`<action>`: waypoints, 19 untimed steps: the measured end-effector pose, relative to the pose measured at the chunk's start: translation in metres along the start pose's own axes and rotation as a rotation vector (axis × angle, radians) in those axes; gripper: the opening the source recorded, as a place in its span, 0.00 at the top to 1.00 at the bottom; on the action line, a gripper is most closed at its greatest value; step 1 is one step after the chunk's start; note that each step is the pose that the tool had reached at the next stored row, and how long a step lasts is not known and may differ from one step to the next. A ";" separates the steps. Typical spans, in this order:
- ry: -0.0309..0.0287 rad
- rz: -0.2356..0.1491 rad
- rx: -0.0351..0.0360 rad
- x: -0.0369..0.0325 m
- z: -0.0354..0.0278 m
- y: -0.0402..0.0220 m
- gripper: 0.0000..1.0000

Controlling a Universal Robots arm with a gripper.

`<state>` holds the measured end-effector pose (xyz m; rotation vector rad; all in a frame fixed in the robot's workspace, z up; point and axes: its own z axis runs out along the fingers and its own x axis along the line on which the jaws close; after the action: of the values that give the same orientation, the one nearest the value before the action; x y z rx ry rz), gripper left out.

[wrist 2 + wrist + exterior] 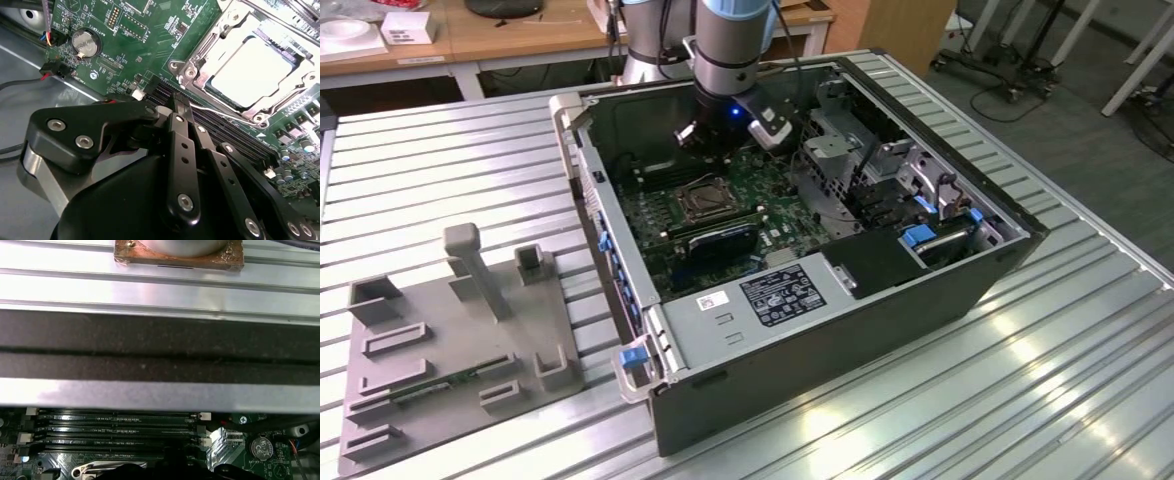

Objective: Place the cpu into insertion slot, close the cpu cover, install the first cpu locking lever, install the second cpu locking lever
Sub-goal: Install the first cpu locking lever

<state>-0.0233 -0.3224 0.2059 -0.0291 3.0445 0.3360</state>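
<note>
The cpu (252, 70), a pale silver square, lies in the insertion slot (698, 203) on the green board. The silver cpu cover (200, 56) lies flat around it, its window framing the chip. A thin metal lever rod (225, 116) runs along the socket's edge nearest the gripper; whether it is latched is unclear. My gripper (175, 102) hangs inside the open computer case (607, 215), over the memory slots beside the socket, not touching the cover. Its black fingers meet at the tips, shut with nothing in them. In the exterior view the gripper (707, 150) is just beyond the socket.
Long black memory slots (117, 429) and a coin battery (86, 42) flank the socket. A grey box with a white label (781, 295) and a drive cage with blue tabs (927, 235) fill the case's other end. A grey fixture plate (454, 345) sits at the exterior view's left.
</note>
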 end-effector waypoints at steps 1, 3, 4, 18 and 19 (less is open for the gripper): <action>-0.0006 0.003 0.0003 0.0003 0.0001 0.0004 0.89; -0.0020 0.009 0.0012 0.0009 0.0003 0.0013 0.89; -0.0026 0.011 0.0019 0.0012 0.0004 0.0015 0.89; -0.0095 0.043 0.0176 0.0042 0.0005 0.0034 0.89; -0.0100 0.045 0.0183 0.0043 0.0006 0.0035 0.89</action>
<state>-0.0277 -0.3189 0.2058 0.0420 3.0419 0.3105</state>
